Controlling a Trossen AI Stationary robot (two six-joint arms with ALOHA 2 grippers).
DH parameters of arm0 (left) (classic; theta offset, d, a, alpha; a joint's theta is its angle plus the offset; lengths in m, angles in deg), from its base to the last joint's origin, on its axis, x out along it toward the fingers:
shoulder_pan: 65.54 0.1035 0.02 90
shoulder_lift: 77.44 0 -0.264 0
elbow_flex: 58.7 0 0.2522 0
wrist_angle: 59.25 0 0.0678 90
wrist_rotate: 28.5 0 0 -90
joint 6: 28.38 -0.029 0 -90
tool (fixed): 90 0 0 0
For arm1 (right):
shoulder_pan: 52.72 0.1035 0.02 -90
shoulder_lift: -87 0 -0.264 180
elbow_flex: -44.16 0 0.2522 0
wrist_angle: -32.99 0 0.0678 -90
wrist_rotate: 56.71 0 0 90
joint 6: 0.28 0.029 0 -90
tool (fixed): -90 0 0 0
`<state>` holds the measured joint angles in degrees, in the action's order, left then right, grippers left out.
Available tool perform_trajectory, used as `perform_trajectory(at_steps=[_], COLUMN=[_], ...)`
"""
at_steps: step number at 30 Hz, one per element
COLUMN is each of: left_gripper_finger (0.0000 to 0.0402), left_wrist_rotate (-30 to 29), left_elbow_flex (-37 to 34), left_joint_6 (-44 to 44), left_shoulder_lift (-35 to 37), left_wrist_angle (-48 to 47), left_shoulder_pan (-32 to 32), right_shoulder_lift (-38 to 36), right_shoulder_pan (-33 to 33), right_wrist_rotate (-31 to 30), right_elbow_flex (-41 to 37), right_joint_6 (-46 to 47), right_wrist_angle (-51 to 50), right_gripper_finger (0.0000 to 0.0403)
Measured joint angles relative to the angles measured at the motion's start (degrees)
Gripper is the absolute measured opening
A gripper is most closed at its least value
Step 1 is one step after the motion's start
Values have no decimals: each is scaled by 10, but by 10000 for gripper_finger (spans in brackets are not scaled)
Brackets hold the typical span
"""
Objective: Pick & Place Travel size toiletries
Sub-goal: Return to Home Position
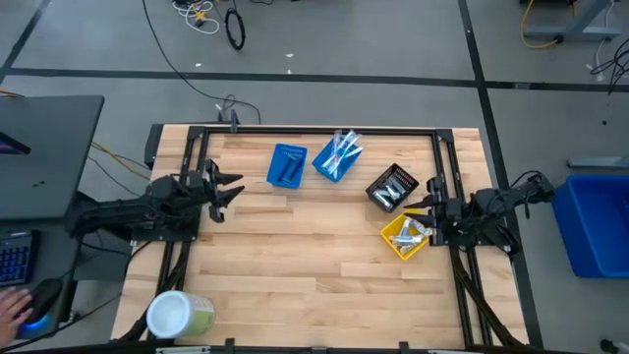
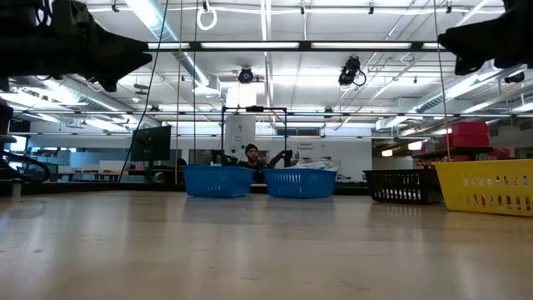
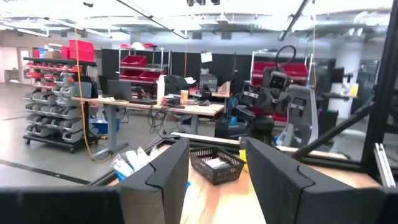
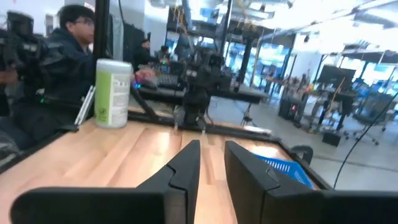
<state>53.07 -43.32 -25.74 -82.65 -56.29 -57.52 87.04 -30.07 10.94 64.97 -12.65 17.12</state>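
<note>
Reaching level from the left edge of the pale wooden table [image 1: 295, 265], the left arm lies folded and raised in the high view. Its left gripper [image 1: 234, 191] is raised off the boards and points toward the frame's middle. The left wrist view shows its two dark fingers [image 3: 168, 174] parted by a moderate gap, with nothing between them.

At the right edge the right arm mirrors that pose. The right gripper [image 1: 415, 206] faces the frame's left, just beside the black mesh square bin [image 1: 405, 177] and the yellow square bin [image 1: 393, 246]. Its fingers [image 4: 186, 168] stand a narrow slit apart and are also empty.

The travel size toiletries all sit in bins across the upper middle and right of the high view:
- Dark blue items [image 1: 290, 172] lie in the left blue square bin [image 1: 275, 157].
- White and blue toothbrushes [image 1: 341, 149] lie in the tilted right blue square bin [image 1: 322, 167].
- Small silver pieces [image 1: 391, 195] lie in the black bin.
- White tubes [image 1: 408, 234] lie in the yellow bin.

A round white-and-green container [image 1: 180, 315] lies at the lower left, well apart from everything else.
</note>
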Motion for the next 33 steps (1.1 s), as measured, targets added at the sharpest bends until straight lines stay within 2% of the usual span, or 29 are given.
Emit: perform_trajectory(at_steps=[3,10,18,24,27,33], left_gripper_finger=[169,169,169,169,169,169], left_wrist_rotate=[22,84,121,122,130,147], left_elbow_flex=[-11,-10,-10,-10,-11,-11], left_joint_6=[15,17,32,15,18,27], left_shoulder_lift=[0,0,0,0,0,0], left_wrist_angle=[12,21,-3,-10,-23,-46], left_shoulder_pan=[25,73,98,98,98,98], right_shoulder_lift=[0,0,0,0,0,3], right_shoulder_pan=[-18,-96,-167,-182,-181,-181], right_wrist_rotate=[14,80,180,183,200,192], right_elbow_flex=[-23,-27,-47,-65,-65,-65], right_joint_6=[-13,-29,21,44,36,25], right_wrist_angle=[39,41,27,52,47,32], right_gripper_finger=[80,73,68,68,68,69])
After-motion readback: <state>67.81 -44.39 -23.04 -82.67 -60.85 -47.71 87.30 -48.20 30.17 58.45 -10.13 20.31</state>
